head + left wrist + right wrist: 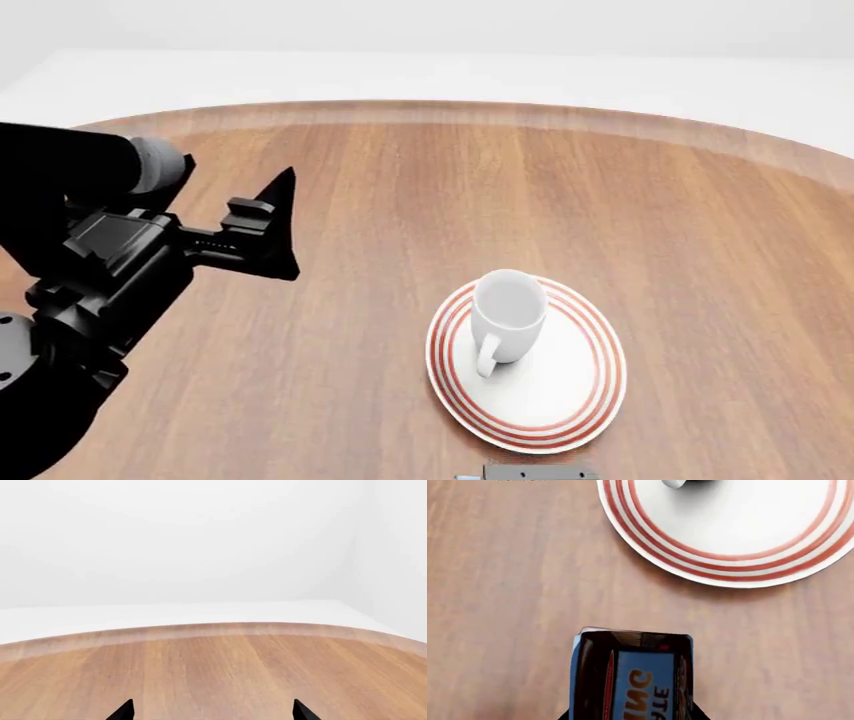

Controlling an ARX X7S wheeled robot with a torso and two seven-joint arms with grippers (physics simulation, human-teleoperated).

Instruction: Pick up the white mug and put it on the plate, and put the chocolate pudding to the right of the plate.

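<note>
- My left gripper (274,225) hangs above the round brown wooden table (400,200), black fingers spread apart, nothing between them.
- Left wrist view: two black fingertips (123,711) stand apart over bare wood; beyond them is the table's curved far edge, then a white floor and wall.
- The plain glossy white ceramic mug (507,315) stands upright on the round white plate with thin red rings at its rim (587,395), off toward my right side from the left gripper and nearer to my body.
- The mug sits on the plate's far-left part, loop handle turned toward me.
- Right wrist view: the small chocolate pudding carton (630,677), light blue face with orange lettering and dark brown sides, sits directly at my right gripper, filling the space where its fingers reach.
- Dark finger tips show at either side of the carton; whether they are clamped on it, I cannot tell.
- The plate (727,535) lies just beyond the carton, apart from it, with bare wood between.
- Head view: only a grey sliver at the bottom edge, just near of the plate; not identifiable.
</note>
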